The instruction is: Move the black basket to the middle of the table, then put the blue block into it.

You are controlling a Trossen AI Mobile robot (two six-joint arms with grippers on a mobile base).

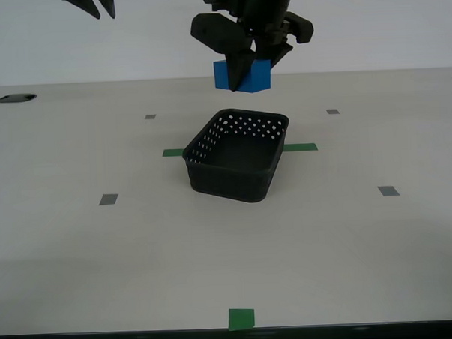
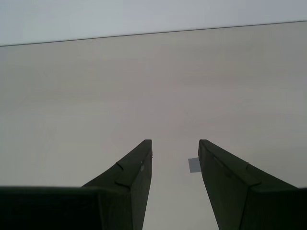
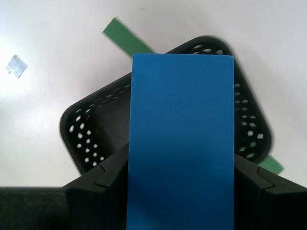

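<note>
Right now, exterior view: the first gripper (image 1: 246,72) hangs above the table (image 1: 79,243), fingers clamped on the blue block (image 1: 261,75), which sits in the air over the far side of the black basket (image 1: 237,155), clear of its rim. Basket rests open side up near the middle of the table, across the green tape strip (image 1: 301,147), whose ends stick out on both sides of it. Small grey squares (image 1: 108,199) are scattered around, one on each side of the basket nearer the camera, two farther back. Green square (image 1: 241,318) sits at the near table edge. Dark fingertips of another gripper poke in at the top, toward the exterior view's left, high and well apart from the basket; cannot tell which arm that is from this view alone. Second wrist view: the second gripper (image 2: 175,143) has its fingers spread with nothing between them, only bare table (image 2: 96,96) below and one grey square (image 2: 194,165) showing in the gap. First wrist view: blue block (image 3: 181,139) fills the middle, pinched between both dark fingers (image 3: 110,187), broad plain face toward the camera. Black basket (image 3: 88,134) lies directly beneath it, perforated walls visible around the block, green tape strip (image 3: 125,36) running out from under the basket on the table (image 3: 38,143).
</note>
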